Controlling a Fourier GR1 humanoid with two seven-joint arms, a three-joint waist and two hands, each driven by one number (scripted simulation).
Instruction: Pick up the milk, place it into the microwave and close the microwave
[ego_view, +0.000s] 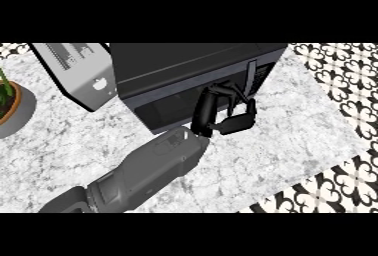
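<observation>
Marble counter (295, 145) spreads grey and white across the view, with patterned black-and-white tiles (347, 85) along its right edge and lower right corner. At the back sits the black microwave (192, 65) — its door looks shut against the front, a long dark handle (251, 77) running down the right side. Only one arm is in play: a grey forearm (140, 175) comes up from the lower left, and its black hand (225, 112) is right at the microwave's front, fingers curled, pressed close by the handle — whether they actually grip it, I cannot tell. No milk can be picked out anywhere; it does not show on the counter. Left of the microwave, a white box-like appliance (77, 70) stands at an angle, and at the far left edge a potted plant (11, 102) peeks in, green leaf over a terracotta rim.
</observation>
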